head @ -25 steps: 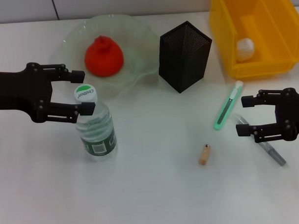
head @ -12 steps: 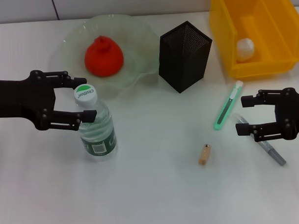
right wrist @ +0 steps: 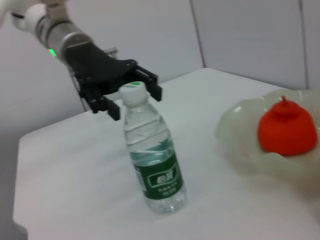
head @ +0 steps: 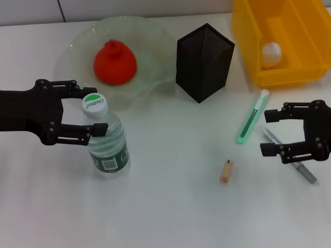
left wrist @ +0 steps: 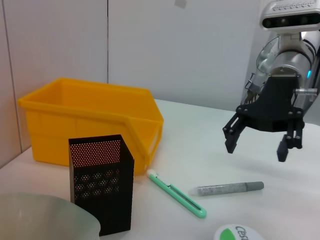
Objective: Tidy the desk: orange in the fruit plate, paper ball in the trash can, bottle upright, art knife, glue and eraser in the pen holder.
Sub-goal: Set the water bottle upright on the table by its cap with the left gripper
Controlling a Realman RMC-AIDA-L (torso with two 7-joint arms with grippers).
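Work surface is a plain white table (head: 168,211), matte, backed by pale wall panels with dark vertical seams visible in both wrist views. The bottle (head: 105,139) stands upright at the table's left front, green-and-white cap on top. The left end effector (head: 94,109) sits level with the cap, fingers apart, one on either side of the neck; contact with the bottle cannot be confirmed. Behind the bottle lies the fruit plate (head: 147,81), with the orange (head: 115,62) resting in it, nub up. The pen holder (head: 203,61) stands upright just right of the plate, beside the trash can (head: 249,23) at the far right corner; the paper ball (head: 271,53) lies inside the can. In front of the can the green art knife (head: 252,117) lies flat on the table, and next to it a grey stick (head: 298,167), presumably the glue, lies partly under the right arm. The right end effector (head: 268,133) hovers over the far end of that stick, fingers spread wide, holding nothing. The eraser (head: 226,171) lies alone on bare table toward the front, well apart from the holder.
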